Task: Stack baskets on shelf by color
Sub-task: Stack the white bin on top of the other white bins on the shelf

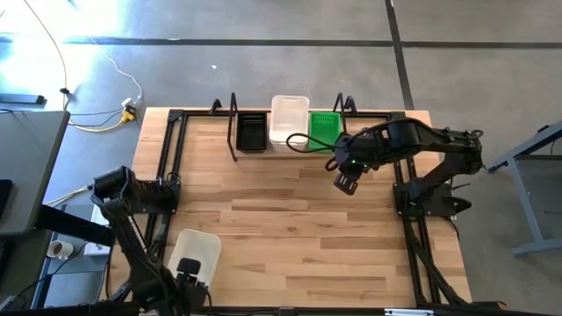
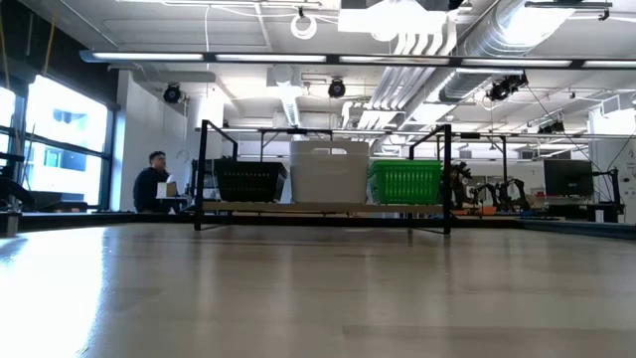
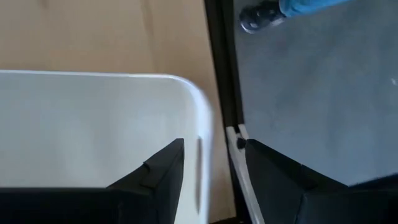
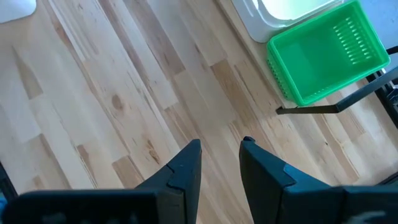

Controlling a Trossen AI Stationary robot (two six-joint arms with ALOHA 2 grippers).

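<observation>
Straddling the rim of a white basket (image 1: pixel 195 253) at the near left corner of the worktop (image 1: pixel 290 219), the left pincer (image 3: pixel 211 163) stands spread, one finger inside the basket wall and the other outside it; nothing is pinched yet, as far as the left wrist view shows. That basket is the only one on the worktop away from the shelf (image 1: pixel 233 132).

The shelf sits along the far edge, and it carries three colour groups side by side: black baskets (image 1: pixel 253 132) toward the left end, white baskets (image 1: pixel 288 118) in the middle, green baskets (image 1: pixel 325 127) toward the right end. The low view shows each as a neat block on the shelf's wooden base, but how many are nested in each block cannot be told from these pictures.

The right pincer (image 1: pixel 345 183) hangs over bare wood just in front of the shelf's green end, its fingers a little apart with nothing between them, so it appears to be waiting.

By my reading the task is near its end: black and green look settled, and the remaining work is to close on this white basket, carry it across to the far edge and seat it onto the white stack in the middle of the shelf.
</observation>
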